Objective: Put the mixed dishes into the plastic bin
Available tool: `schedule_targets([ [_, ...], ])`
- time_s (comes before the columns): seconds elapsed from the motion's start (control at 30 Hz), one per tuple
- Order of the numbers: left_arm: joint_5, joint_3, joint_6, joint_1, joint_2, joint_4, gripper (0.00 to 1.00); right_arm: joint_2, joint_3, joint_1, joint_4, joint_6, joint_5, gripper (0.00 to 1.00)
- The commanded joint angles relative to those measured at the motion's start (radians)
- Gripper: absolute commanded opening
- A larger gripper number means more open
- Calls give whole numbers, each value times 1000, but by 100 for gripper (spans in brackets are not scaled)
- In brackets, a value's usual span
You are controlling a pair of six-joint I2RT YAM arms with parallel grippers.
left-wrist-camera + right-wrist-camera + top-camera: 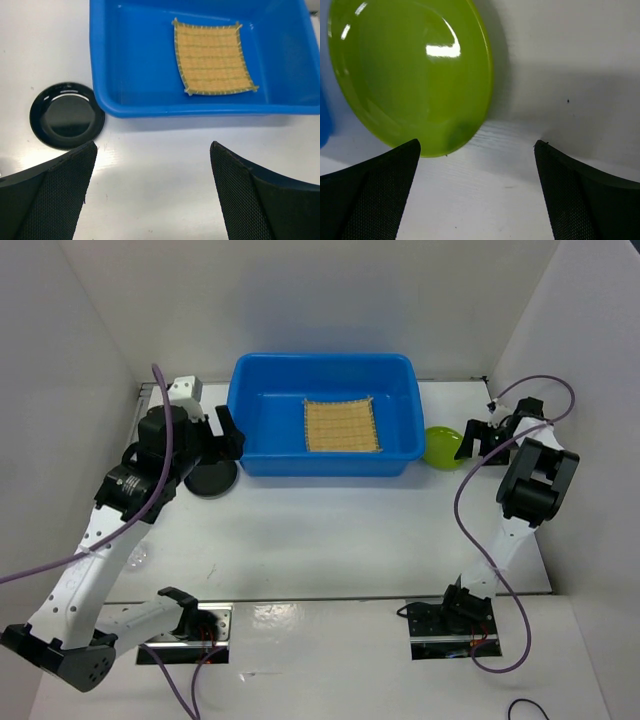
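Right hand (477, 143): fingers spread wide, nothing between them, hovering beside the lime-green plate (410, 75). Left hand (153, 146): also spread and empty, high over the table (330, 530), with the black plate (66, 115) just left of it.

Step in hand, as I judge it: picking up a plate.
- Both plates lie low, so take the rim, one finger over and one under, and pinch firmly. The glaze looks slippery.
- The green plate sits close against the right end of the plastic bin (325, 465); contact unclear. Come in from its free right side.
- Lift above the rolled rim before crossing.

Looks:
- Green plate: small, shallow, glossy.
- Black plate: glossy, by the bin's near-left corner.
- Bin: bright blue, far centre of the table.
- Woven mat (212, 57): already flat inside the bin, right of middle.
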Motion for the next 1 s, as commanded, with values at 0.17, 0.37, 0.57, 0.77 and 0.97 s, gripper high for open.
schedule_targets([
  [0.17, 7, -63, 27, 12, -11, -26, 100, 75, 48, 7, 32, 44, -171, 99],
  [0.37, 7, -81, 18, 22, -20, -26, 100, 181, 102, 7, 43, 85, -263, 89],
  [0.57, 16, -103, 18, 31, -42, -35, 100, 224, 126, 7, 43, 105, -263, 45],
  [0.77, 36, -130, 18, 51, -60, -35, 100, 65, 28, -16, 120, 154, -234, 2],
  [0.97, 45, -140, 27, 51, -80, -35, 100, -221, -183, 20, 204, 186, -153, 0],
])
